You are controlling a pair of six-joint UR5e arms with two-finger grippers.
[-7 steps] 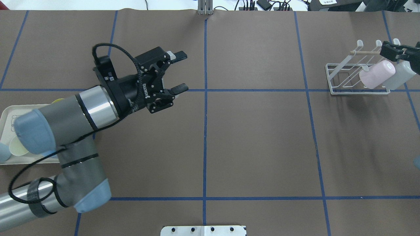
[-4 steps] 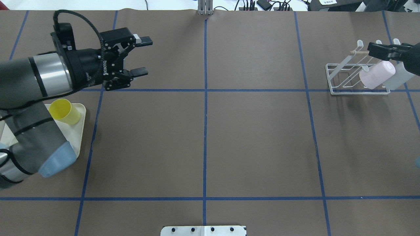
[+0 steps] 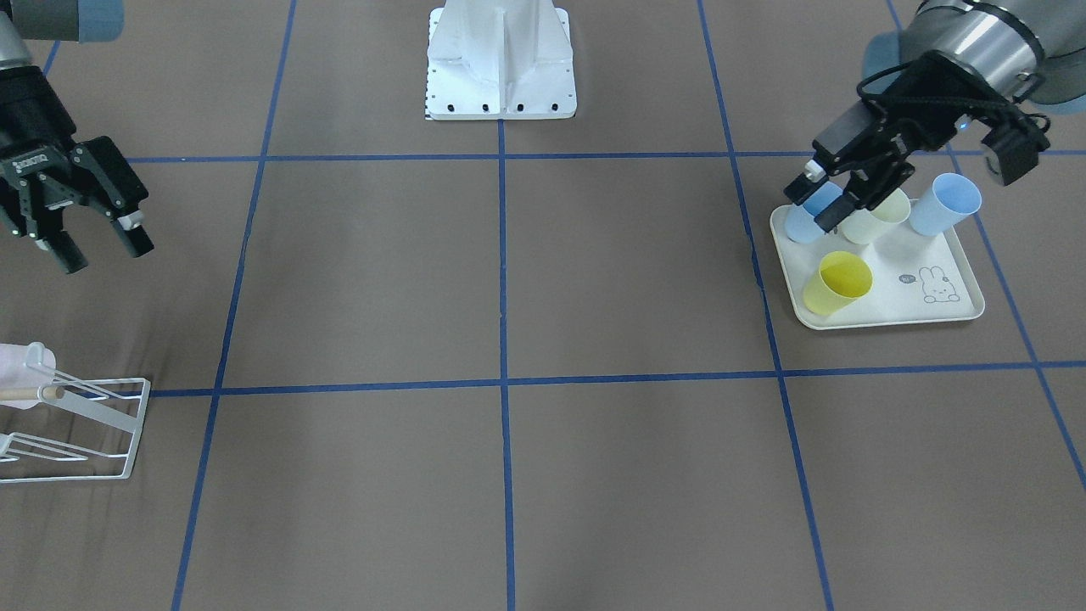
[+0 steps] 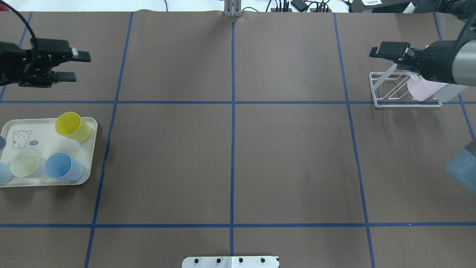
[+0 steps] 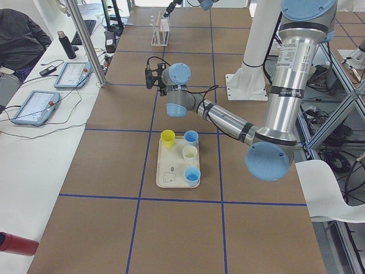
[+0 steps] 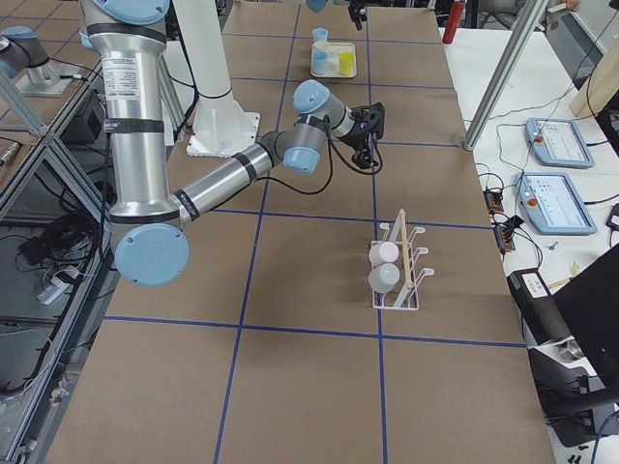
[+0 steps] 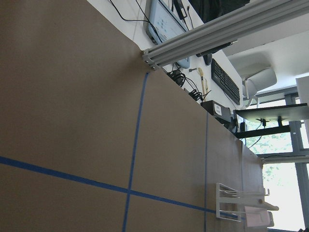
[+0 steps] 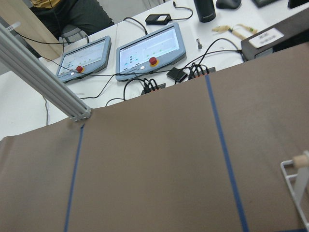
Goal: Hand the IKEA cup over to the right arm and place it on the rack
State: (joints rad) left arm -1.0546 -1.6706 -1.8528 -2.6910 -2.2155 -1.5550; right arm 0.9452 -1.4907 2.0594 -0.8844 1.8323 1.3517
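Four cups are set on the tray (image 4: 41, 143) at the table's left: a yellow cup (image 4: 72, 126), a cream cup (image 4: 24, 163) and two blue cups (image 4: 61, 167). Beyond the tray the left gripper (image 4: 77, 67) is held in the air, its fingers apart with nothing between them. Farther right, a pink cup (image 4: 422, 91) and a grey cup (image 4: 452, 93) are hung on the rack (image 4: 405, 105). The right gripper (image 3: 103, 253) is raised near the rack, its fingers spread and empty.

I see open table (image 4: 230, 149) between tray (image 4: 44, 143) and rack (image 4: 390, 87); four cups (image 4: 63, 167) crowd the tray.
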